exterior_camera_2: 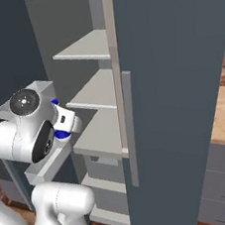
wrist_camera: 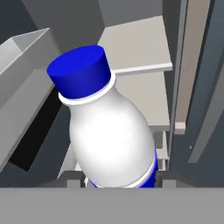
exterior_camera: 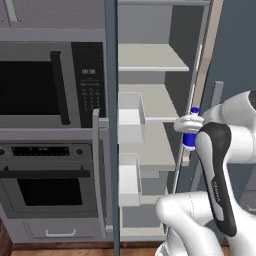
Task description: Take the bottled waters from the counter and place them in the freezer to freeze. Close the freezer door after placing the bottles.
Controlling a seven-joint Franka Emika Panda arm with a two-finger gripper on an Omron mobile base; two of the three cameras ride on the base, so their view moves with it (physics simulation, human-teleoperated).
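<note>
- Now we are carrying a bottle [wrist_camera: 111, 131] toward the open freezer [exterior_camera: 150, 65]; the gripper [wrist_camera: 120, 179] fingers clamp its body.
- Next we reach forward, set it on a shelf [exterior_camera_2: 99, 131], then release.

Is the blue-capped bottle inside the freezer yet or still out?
Still out. The bottle sits in the gripper, level with the middle shelf but short of its front edge.

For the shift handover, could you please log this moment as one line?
phase: carrying to freezer | end effector: shut on white plastic bottle with blue cap | slate-blue freezer: open | bottle: not yet shelved
</note>
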